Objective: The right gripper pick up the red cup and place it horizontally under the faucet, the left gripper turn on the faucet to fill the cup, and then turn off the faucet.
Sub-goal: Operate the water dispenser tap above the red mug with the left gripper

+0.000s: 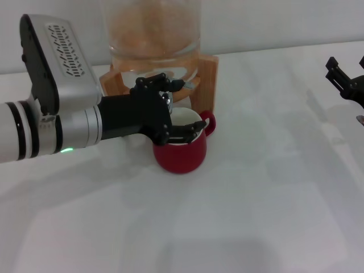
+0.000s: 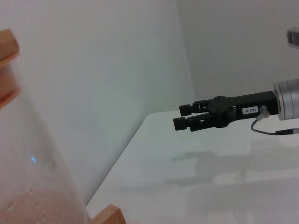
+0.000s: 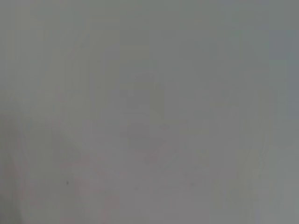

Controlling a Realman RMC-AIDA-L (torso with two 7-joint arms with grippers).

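The red cup (image 1: 181, 149) stands upright on the tabletop (image 1: 256, 199) directly below the faucet (image 1: 177, 85), its long axis vertical, mouth up, loop handle on the side away from the left arm, so the placing looks done and the faucet step is in hand. The left pincer (image 1: 168, 111) sits right at the faucet above the cup's rim, claws spread around the spigot area, though I cannot tell whether it grips the lever. The right pincer (image 1: 347, 79) waits well away from the cup, claws wide open and empty; next the lever needs a firm, short turn.
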